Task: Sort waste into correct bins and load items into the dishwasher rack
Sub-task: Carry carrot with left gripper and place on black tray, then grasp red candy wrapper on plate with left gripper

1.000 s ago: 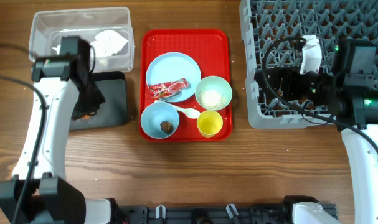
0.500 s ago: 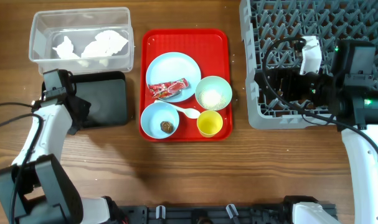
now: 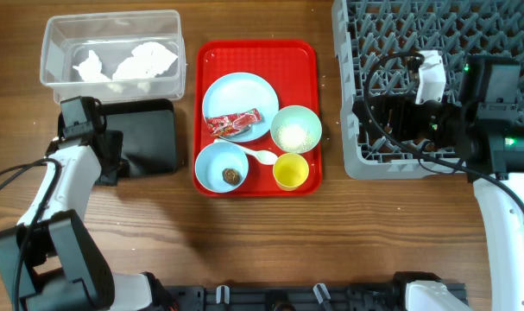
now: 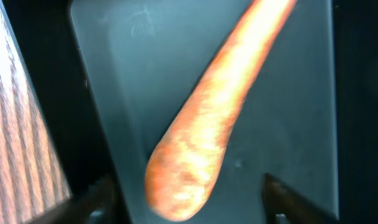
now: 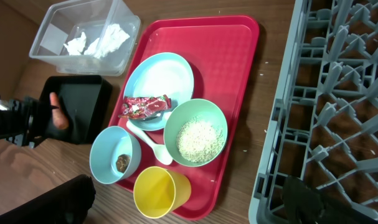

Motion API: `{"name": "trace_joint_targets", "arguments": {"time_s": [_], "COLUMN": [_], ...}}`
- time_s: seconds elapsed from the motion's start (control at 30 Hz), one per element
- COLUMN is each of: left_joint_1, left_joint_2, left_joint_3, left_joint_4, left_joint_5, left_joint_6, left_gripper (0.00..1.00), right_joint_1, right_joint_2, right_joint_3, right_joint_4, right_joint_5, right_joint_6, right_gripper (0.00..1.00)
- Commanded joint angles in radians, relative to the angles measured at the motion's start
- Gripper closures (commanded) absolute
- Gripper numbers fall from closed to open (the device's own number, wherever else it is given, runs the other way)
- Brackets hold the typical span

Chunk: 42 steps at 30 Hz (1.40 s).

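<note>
L gripper [image 4: 189, 191]: jaws spread, gripping nothing. Carrot [image 4: 207, 124] (orange, tapered, matte, slightly rough) lies in smooth black tray [image 4: 288, 93], blunt end btwn fingertips, touching neither. R gripper [image 5: 189, 200]: jaws wide, empty, by grey pegged rack [image 5: 338, 93].

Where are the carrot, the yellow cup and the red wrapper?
carrot [image 4: 201, 124], left wrist view, on the middle of its orange body.
yellow cup [image 3: 290, 170], overhead view, on the inside of the cup.
red wrapper [image 3: 231, 123], overhead view, on the middle of the wrapper.
</note>
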<state>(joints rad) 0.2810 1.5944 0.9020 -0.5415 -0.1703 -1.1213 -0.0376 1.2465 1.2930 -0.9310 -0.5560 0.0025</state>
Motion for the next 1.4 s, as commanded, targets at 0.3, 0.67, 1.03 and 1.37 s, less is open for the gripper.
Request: {"name": "trace_joint_targets", "arguments": {"time_s": [0.3, 0.67, 1.03, 1.37], "left_joint_1": [0.002, -0.406, -0.628, -0.629], "left_joint_2": [-0.171, -0.229, 0.301, 0.462], "left_joint_3": [-0.004, 0.165, 0.615, 0.618], "left_joint_4": [0.439, 0.322, -0.103, -0.262], "left_joint_5": [0.459, 0.280, 0.086, 0.162], "left_joint_6": [0.488, 1.001, 1.276, 1.435], "left_gripper": [0.00, 0.01, 0.00, 0.00], "right_joint_1": [0.002, 0.002, 0.002, 0.002], "right_joint_2": [0.009, 0.009, 0.009, 0.009], "right_joint_3": [0.021, 0.021, 0.021, 0.021], "right_joint_4": [0.003, 0.033, -0.006, -0.009], "right_joint_5": [0.010, 0.009, 0.009, 0.009], "right_joint_6": [0.005, 0.027, 0.027, 0.027], "right_gripper": [0.00, 0.00, 0.00, 0.01]}}
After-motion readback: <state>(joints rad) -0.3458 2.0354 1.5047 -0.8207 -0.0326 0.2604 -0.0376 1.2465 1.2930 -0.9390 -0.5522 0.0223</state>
